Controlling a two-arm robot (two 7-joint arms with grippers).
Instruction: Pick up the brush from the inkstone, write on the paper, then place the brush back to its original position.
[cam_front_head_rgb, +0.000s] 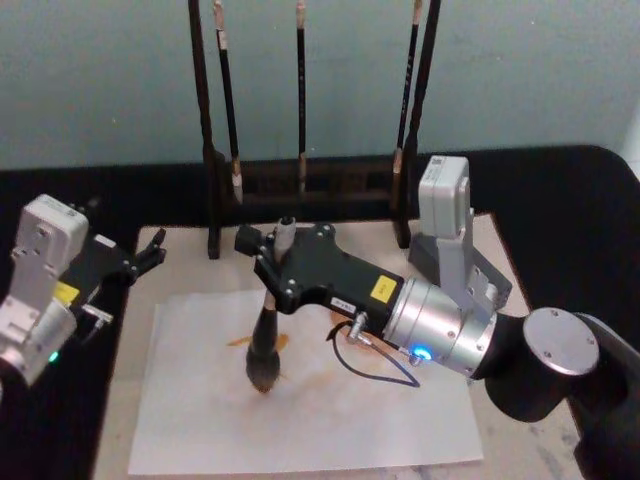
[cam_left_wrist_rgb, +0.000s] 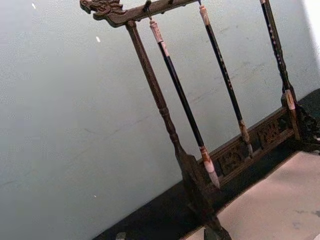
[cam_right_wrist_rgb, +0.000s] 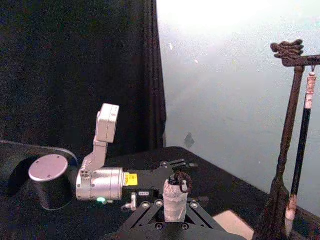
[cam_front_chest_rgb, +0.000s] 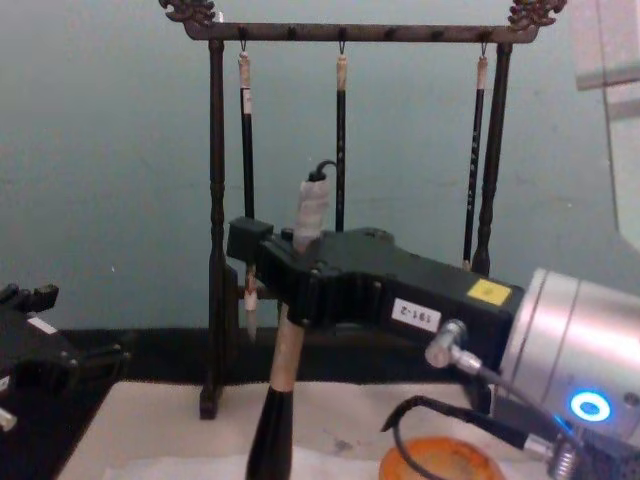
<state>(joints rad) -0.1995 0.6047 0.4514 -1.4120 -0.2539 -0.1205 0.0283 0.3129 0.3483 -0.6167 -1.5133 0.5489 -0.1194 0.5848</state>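
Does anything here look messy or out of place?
Only faint orange-brown smears on the paper around the brush, held upright by the right gripper; likely strokes, not a spill. The left gripper sits idle at left.

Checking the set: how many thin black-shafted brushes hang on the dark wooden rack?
3 thin black-shafted brushes on the dark wooden rack: left brush, middle brush, right brush. None looks hidden.

Dark carved rack (cam_front_chest_rgb: 215, 200), three thin black brushes (cam_front_chest_rgb: 340, 150) hanging, beige mat (cam_front_head_rgb: 185, 268) beneath
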